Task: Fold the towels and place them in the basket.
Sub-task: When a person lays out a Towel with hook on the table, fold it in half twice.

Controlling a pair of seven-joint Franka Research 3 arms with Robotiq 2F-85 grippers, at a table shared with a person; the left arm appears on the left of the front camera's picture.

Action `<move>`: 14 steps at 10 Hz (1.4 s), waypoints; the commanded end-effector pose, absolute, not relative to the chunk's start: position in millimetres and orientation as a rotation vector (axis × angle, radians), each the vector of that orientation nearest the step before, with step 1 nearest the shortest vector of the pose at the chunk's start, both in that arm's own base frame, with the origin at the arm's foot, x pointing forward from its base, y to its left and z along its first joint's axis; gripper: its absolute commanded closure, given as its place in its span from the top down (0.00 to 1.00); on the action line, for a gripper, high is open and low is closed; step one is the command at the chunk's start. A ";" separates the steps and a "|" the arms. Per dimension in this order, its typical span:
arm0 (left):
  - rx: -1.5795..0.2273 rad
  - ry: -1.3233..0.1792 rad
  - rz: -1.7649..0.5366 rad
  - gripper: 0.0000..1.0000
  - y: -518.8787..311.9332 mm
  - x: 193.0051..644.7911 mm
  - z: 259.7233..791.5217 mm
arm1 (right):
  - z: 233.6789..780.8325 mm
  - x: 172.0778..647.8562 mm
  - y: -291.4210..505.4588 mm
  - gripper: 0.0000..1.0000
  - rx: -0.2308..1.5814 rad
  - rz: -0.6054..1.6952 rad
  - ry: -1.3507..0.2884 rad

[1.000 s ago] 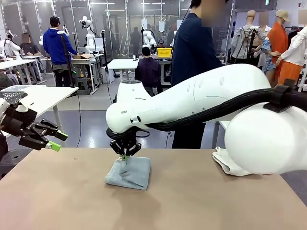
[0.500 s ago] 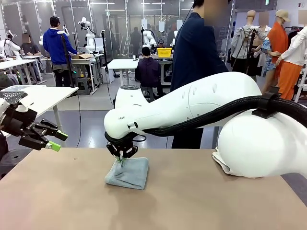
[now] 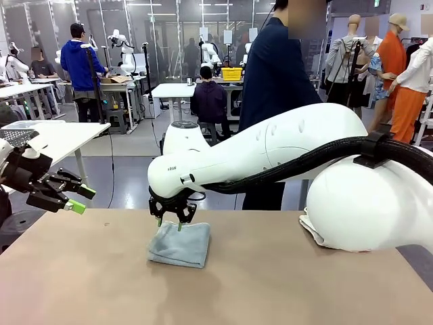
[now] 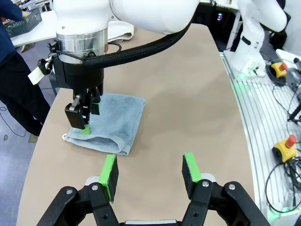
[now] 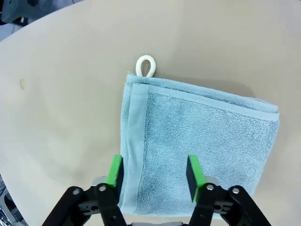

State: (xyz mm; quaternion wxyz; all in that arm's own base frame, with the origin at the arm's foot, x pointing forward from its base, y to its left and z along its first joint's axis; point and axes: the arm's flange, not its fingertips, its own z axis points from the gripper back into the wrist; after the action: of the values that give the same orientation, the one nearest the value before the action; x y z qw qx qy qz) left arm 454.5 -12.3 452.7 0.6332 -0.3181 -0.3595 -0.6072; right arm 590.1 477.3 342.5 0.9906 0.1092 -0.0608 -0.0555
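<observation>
blue-grey towel [image 3: 179, 245] folded on table [image 3: 270, 284]; right gripper [image 3: 170, 223] spread above; left gripper [image 4: 150, 172] spread.

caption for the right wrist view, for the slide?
Right gripper open just above the folded blue-grey towel on the table, hanging loop at its corner.

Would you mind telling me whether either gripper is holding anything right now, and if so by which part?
Nothing is held. The right gripper is open just above the folded blue-grey towel, and the left gripper is open and empty, away from it.
</observation>
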 end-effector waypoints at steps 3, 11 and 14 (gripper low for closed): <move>-0.731 -0.824 -1.399 0.70 -10.8 454.9 454.2 | 385.3 543.0 426.2 0.85 0.119 -0.070 -0.121; -0.731 -0.824 -1.399 0.70 -10.8 454.9 454.2 | 426.6 510.1 354.7 0.85 0.060 -0.055 -0.088; -0.731 -0.824 -1.399 0.70 -10.8 454.9 454.2 | 426.6 510.1 354.7 0.85 0.060 -0.055 -0.088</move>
State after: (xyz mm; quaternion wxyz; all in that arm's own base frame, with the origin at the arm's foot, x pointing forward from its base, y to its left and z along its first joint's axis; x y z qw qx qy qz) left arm 454.6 -12.2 452.7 0.6333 -0.3180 -0.3595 -0.6071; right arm 508.9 354.3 425.7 0.9983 0.0345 -0.0411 -0.0238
